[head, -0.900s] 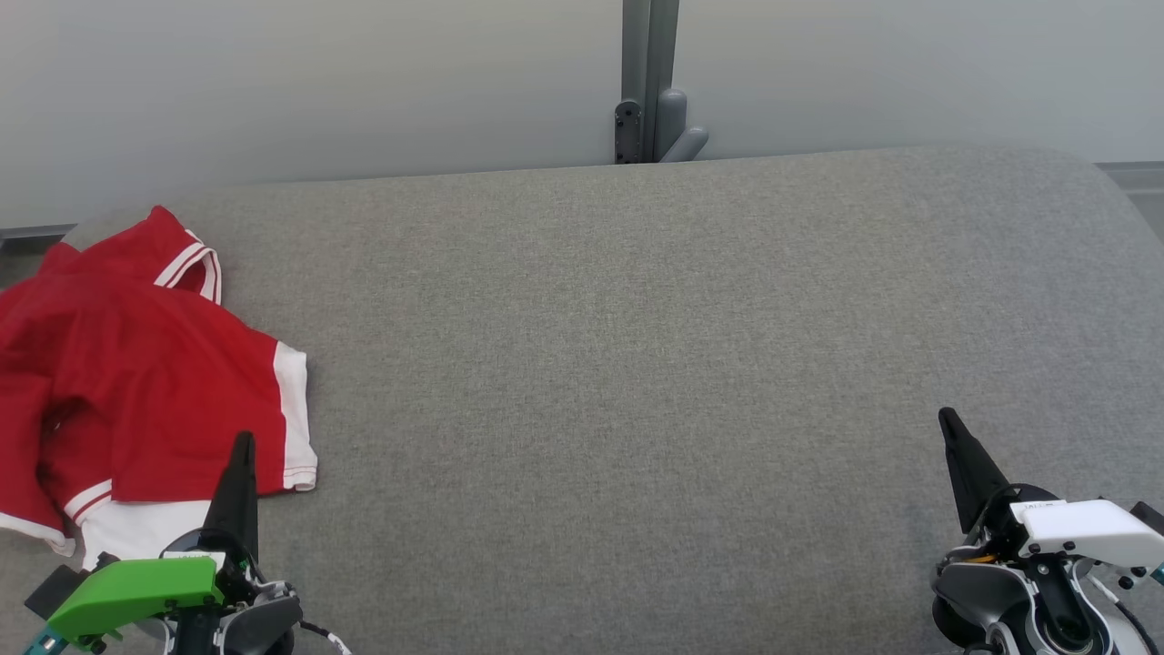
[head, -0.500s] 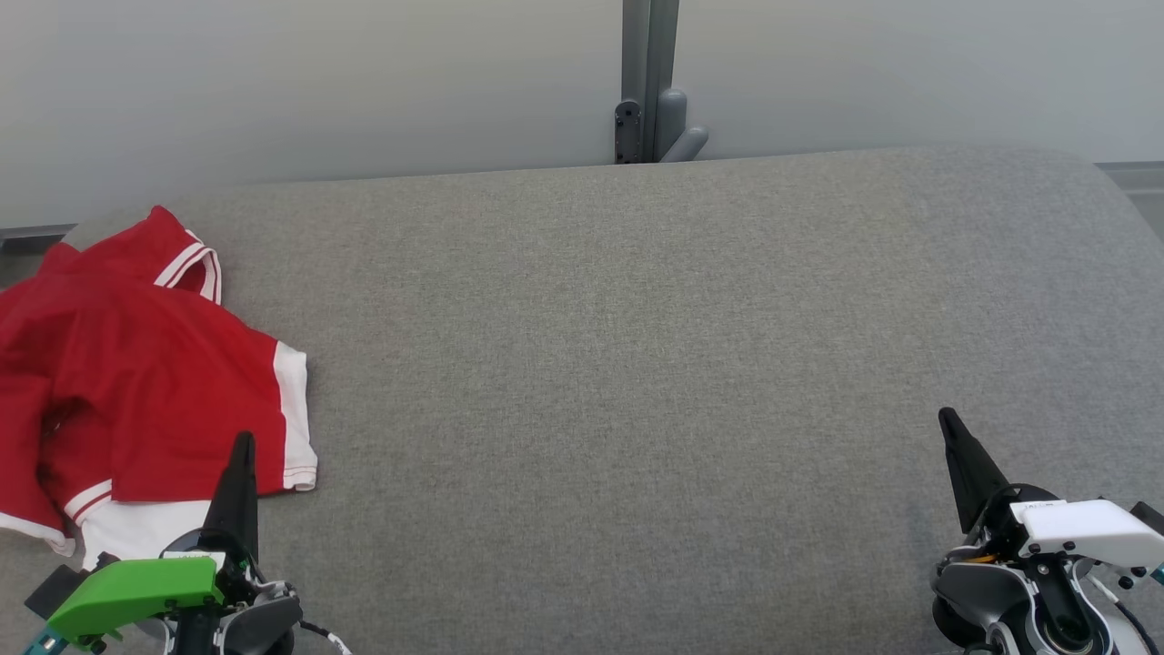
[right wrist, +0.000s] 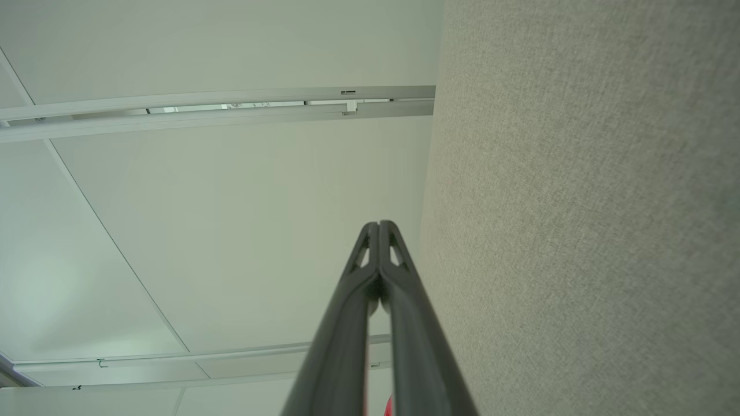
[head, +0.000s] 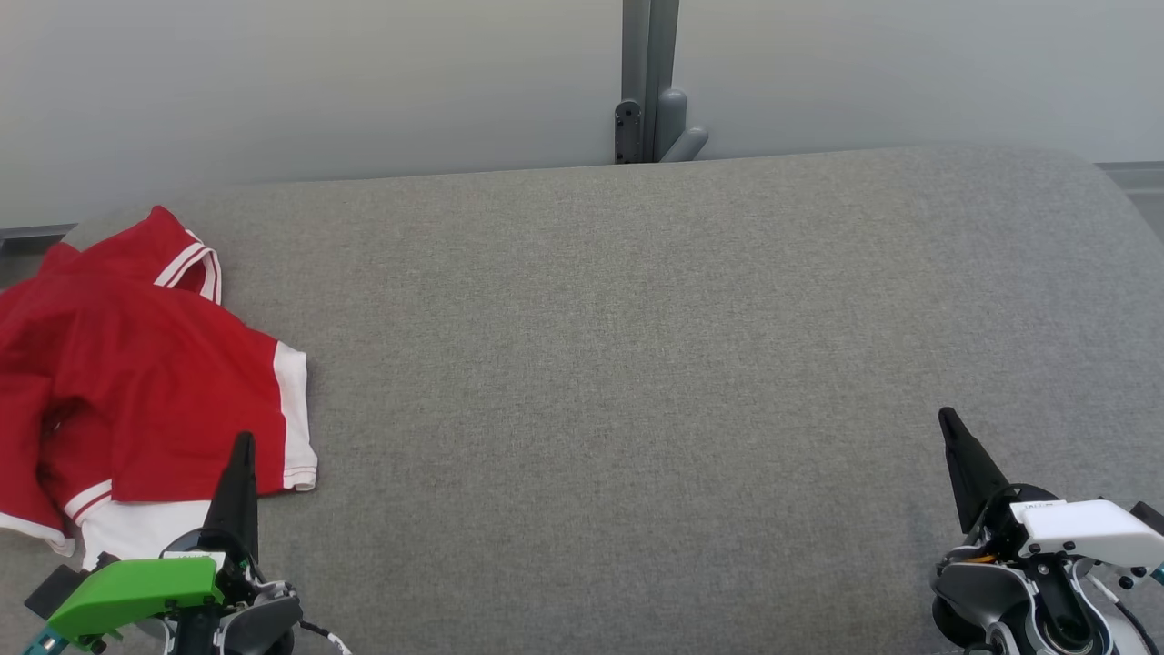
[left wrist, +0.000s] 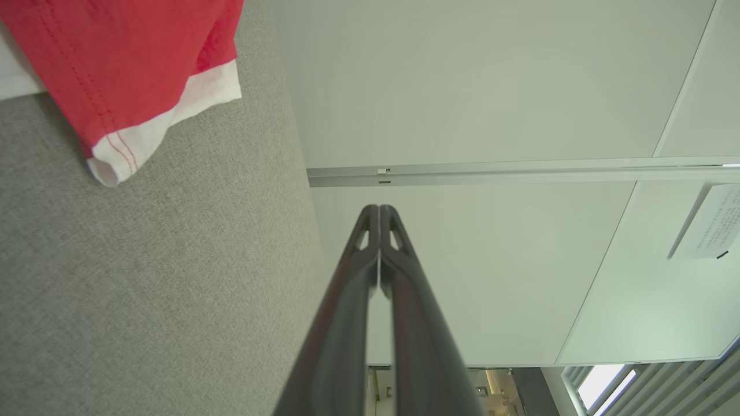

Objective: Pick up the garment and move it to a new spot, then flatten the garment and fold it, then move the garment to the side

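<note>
Pickup not started: left tool [head: 242, 446] and right tool [head: 947, 418] closed, empty; left must open onto garment [head: 136, 382] at table's [head: 637, 364] left edge.

The tabletop [head: 655, 382] is a broad surface covered in grey woven fabric, rounded at its far corners. A rumpled red garment [head: 136, 382] with white trim lies directly on it at the left end, one white-edged sleeve spread toward the middle and its outer part cut off by the head view's edge.
</note>
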